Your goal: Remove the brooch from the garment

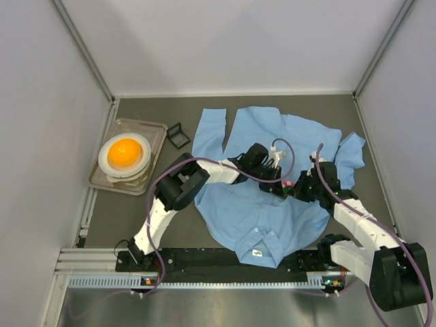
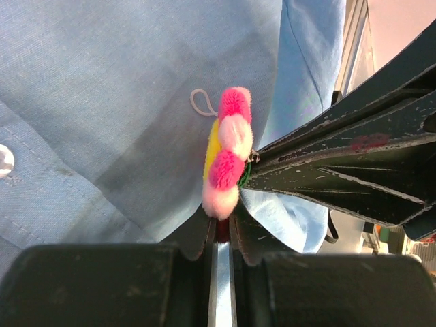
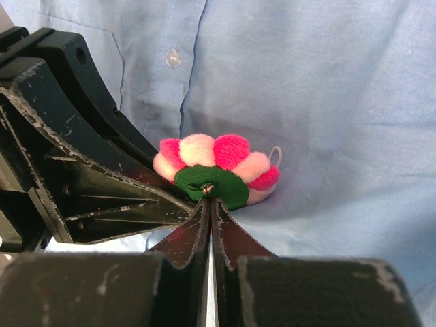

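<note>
The brooch (image 3: 216, 167) — fluffy pink and pale-pink petals, green felt back — stands on edge at the chest of the garment (image 1: 245, 218), a light blue shirt spread flat, nipped by both my jaws.

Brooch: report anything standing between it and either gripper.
Nothing visible does. The left gripper pinches the brooch at its lower edge, and the right gripper pinches its green backing. The shirt lies behind it.

Dark grey table (image 1: 320, 109), three items.
Blue shirt (image 1: 259, 204) spread centre-right; clear tray (image 1: 158, 129) laid left; small black object (image 1: 178, 135) seen between them.
</note>
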`<state>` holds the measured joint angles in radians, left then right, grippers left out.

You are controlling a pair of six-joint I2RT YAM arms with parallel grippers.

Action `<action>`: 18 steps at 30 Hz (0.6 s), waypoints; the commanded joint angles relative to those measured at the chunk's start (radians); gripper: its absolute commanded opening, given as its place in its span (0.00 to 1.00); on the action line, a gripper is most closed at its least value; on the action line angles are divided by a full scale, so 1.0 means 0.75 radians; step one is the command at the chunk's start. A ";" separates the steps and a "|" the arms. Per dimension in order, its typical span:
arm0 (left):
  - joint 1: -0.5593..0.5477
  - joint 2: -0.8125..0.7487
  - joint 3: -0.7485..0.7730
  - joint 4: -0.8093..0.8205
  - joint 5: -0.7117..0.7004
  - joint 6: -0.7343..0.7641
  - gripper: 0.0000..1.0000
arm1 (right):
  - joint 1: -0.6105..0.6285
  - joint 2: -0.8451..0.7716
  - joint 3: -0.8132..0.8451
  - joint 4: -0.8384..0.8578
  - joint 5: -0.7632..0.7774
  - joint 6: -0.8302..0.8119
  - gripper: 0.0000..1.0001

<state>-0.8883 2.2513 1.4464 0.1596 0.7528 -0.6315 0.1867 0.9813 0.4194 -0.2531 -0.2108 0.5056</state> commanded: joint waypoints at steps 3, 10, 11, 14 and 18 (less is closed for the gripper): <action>-0.006 0.031 0.017 -0.080 0.142 -0.031 0.00 | -0.001 -0.040 -0.001 0.098 0.011 -0.005 0.07; 0.002 0.048 0.027 -0.080 0.150 -0.044 0.00 | -0.004 -0.065 0.011 0.020 -0.007 0.089 0.26; 0.002 0.052 0.027 -0.080 0.152 -0.044 0.00 | -0.002 -0.079 0.011 0.018 -0.009 0.093 0.27; 0.004 0.060 0.025 -0.078 0.152 -0.044 0.00 | -0.004 -0.091 0.001 0.012 -0.003 0.093 0.27; 0.004 0.064 0.027 -0.074 0.156 -0.050 0.00 | -0.002 -0.075 -0.017 0.006 0.003 0.074 0.27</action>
<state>-0.8837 2.2845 1.4464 0.1112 0.8265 -0.6651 0.1867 0.9314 0.4103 -0.2535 -0.2134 0.5613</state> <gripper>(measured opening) 0.104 0.265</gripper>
